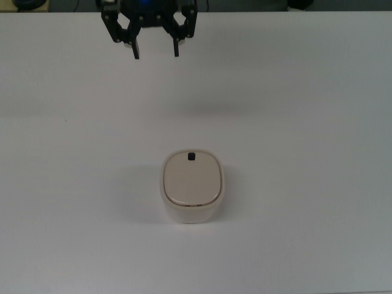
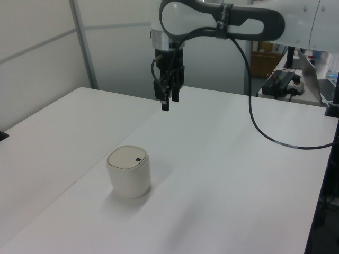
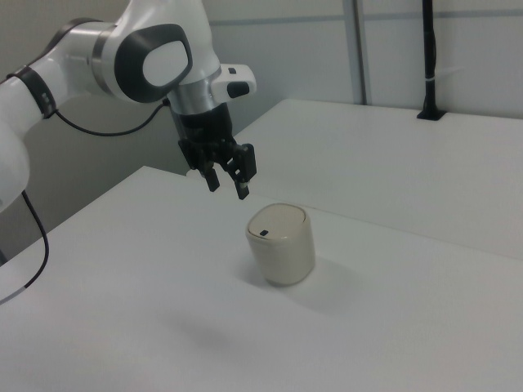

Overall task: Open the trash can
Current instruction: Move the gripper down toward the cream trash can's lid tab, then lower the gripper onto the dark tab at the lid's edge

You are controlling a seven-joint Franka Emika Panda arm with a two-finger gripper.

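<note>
The trash can [image 1: 192,187] is a small cream-beige bin standing upright on the white table, its lid shut flat with a small dark square button [image 1: 192,156] near the far edge. It also shows as the trash can [image 2: 128,172] in the left view and the trash can [image 3: 281,242] in the right view. My gripper [image 1: 156,52] hangs in the air well beyond the can, toward the top view's upper left, open and holding nothing. In the left view the gripper [image 2: 167,101] points down, high above the table. The gripper [image 3: 227,186] sits up and left of the can in the right view.
The white table [image 1: 306,153] stretches wide around the can. A black cable [image 2: 259,121] hangs from the arm over the table's far side. A second desk with a laptop [image 2: 318,74] stands beyond the table, at the left view's upper right.
</note>
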